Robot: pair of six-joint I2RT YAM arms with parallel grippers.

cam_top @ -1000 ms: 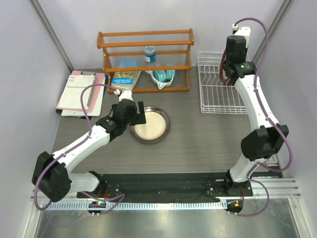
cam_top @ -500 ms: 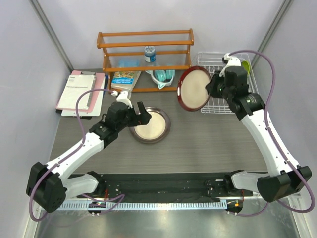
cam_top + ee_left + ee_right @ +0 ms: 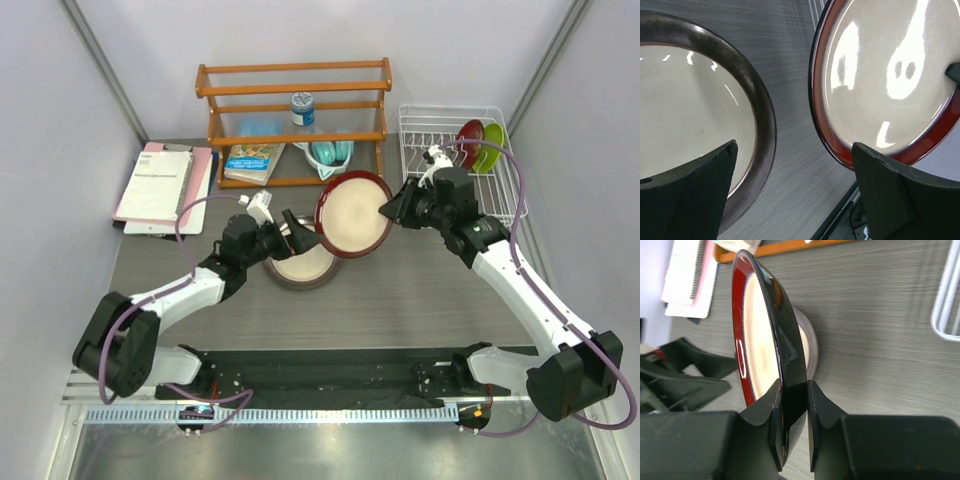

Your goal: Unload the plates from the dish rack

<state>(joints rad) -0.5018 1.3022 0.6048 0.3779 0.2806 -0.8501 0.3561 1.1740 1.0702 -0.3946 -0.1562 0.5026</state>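
Right now my main worry is the grip: the right gripper is clamped only on the rim of the red-rimmed plate, which it holds on edge in the air over the table, between the dish rack and the grey-rimmed plate lying flat there. With so little rim between the pads and such a glossy glaze, I judge the plate could pivot or slip if I swing it fast. It also hangs just beside the left gripper, whose jaws stand apart and empty over the grey plate, so a careless lowering could knock a finger or chip rim against rim. The carried plate looks large, its dark red border shiny, its cream centre showing bright reflections and its back nearly black. Two small plates, a patterned red one and a lime green one, stand in the rack's far corner.
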